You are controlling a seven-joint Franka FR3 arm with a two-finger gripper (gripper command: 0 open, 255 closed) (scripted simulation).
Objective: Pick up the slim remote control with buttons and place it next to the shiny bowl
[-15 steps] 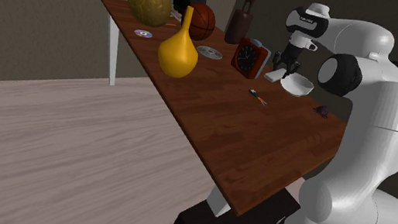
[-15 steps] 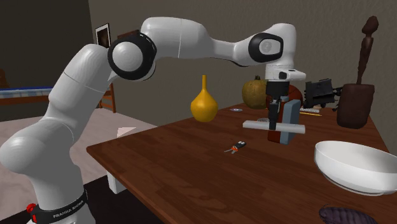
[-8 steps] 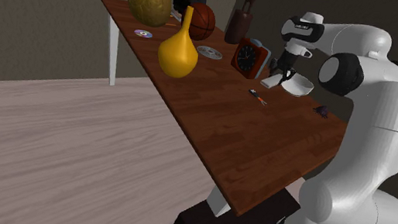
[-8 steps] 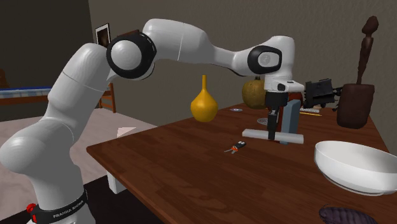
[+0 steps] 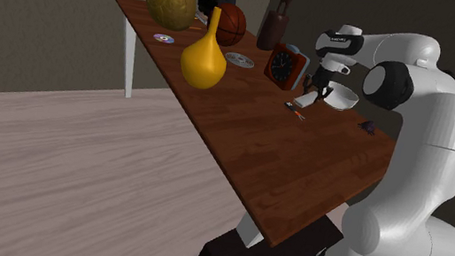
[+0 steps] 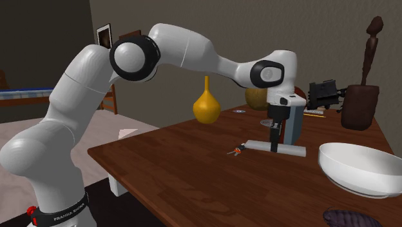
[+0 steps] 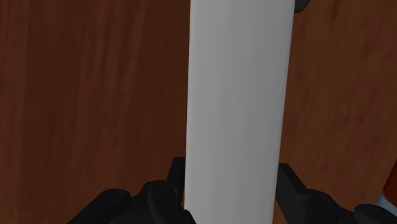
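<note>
Grey remote clasped in tool, beside bowl

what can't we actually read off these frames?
- Remote, clasped by the gripper: the wrist view gives a plain grey face, its ends run past the picture's edges, and no buttons can be made out.
- Remote on the table or just above it: in the second exterior view its own body hides the underside, so I cannot tell.
- Bowl: cut by that view's right edge.

Hand low, downturned, seemingly clasped.
</note>
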